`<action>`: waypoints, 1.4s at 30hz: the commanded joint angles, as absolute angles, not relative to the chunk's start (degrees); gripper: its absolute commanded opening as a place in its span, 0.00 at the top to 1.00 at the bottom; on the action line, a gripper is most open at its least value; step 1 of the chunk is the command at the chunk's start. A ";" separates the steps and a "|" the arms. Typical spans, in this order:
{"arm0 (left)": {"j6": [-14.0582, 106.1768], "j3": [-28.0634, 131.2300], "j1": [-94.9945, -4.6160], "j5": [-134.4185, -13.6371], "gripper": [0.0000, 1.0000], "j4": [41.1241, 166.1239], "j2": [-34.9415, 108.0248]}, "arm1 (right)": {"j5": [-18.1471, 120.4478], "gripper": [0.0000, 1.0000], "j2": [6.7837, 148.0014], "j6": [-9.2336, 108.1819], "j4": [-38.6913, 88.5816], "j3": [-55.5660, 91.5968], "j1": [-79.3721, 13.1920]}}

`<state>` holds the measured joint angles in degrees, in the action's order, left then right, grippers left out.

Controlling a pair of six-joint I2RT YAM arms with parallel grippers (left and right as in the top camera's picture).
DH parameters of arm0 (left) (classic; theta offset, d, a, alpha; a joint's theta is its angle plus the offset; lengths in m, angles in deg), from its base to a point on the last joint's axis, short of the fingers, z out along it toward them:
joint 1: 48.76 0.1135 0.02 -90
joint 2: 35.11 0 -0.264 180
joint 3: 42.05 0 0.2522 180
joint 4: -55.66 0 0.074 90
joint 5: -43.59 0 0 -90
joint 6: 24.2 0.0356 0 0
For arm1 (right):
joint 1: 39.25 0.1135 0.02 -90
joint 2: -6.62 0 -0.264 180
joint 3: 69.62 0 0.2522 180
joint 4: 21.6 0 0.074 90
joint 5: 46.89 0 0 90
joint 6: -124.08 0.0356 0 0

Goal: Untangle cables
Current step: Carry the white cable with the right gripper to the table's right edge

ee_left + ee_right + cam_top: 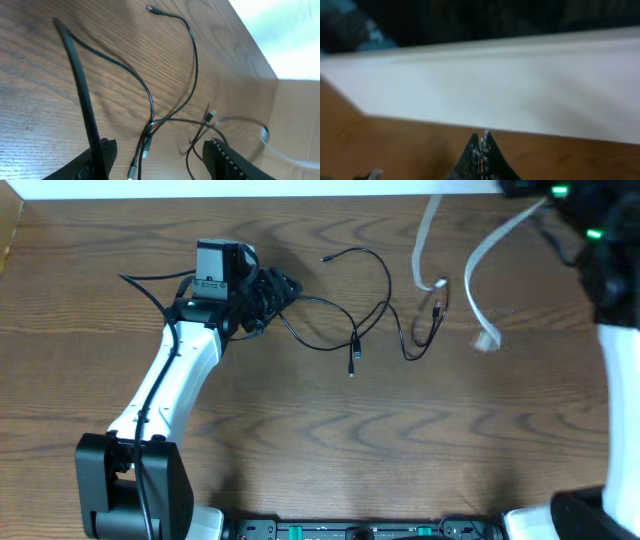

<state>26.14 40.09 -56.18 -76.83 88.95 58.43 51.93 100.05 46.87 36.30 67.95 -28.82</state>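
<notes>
- Wood-grain table (300, 440) filled the overhead view, with a pale wall strip along the far edge. The black cable (353, 352) sprawled in loose loops across the middle, one plug end lying near the centre and its right-hand loops reaching just beside the white cable (486, 338). The white cable curved up toward the far right corner, where the right arm sat in shadow.
- Also from above, the left gripper (285, 292) sat well above the left end of the black cable.
- Seen from the left wrist, the left gripper (159, 145) had its fingers apart. The black cable (192, 60) ran on the table through the gap between them, clamped by neither. Farther off, a plug end and a pale loop of the white cable (263, 133) lay close to the black strands, and I could not tell if they crossed there.
- On the right wrist view, blurred, the right gripper (482, 145) had its tips pressed together above the table edge. They held the white cable.
- To my eye the job was partway along, with the left hand at a release or regrip. The next move would call for the right hand carrying the white cable clear of the black one.
</notes>
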 commanded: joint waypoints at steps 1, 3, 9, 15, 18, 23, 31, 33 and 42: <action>29.17 40.55 -56.35 -78.95 0.37 89.91 58.45 | 50.11 0.99 101.23 48.18 34.05 67.36 -27.59; 29.17 40.55 -56.35 -78.95 0.36 89.97 58.45 | 51.31 0.99 101.07 48.60 30.79 67.38 -28.03; 29.15 40.55 -56.35 -78.77 0.35 89.95 58.45 | 54.00 0.99 100.90 50.35 18.66 67.38 -28.45; 29.15 40.55 -56.35 -78.73 0.29 89.93 58.45 | 50.83 0.99 101.03 48.25 18.55 67.36 -28.64; 29.17 40.55 -56.35 -78.73 0.27 89.97 58.45 | 47.64 0.99 101.53 45.63 22.90 67.36 -29.89; 29.17 40.55 -56.18 -78.75 0.27 89.97 58.45 | 48.10 0.99 104.55 38.46 32.43 67.36 -32.23; 29.15 40.55 -56.20 -78.77 0.21 89.95 58.45 | 48.67 0.99 112.99 35.25 33.39 67.36 -41.28; 29.15 40.55 -56.18 -78.75 0.21 89.97 58.45 | 48.80 0.99 114.08 35.25 30.94 67.36 -43.92; 29.15 40.55 -56.20 -78.77 0.21 89.97 58.45 | 38.29 0.99 118.06 33.17 17.61 67.36 -56.16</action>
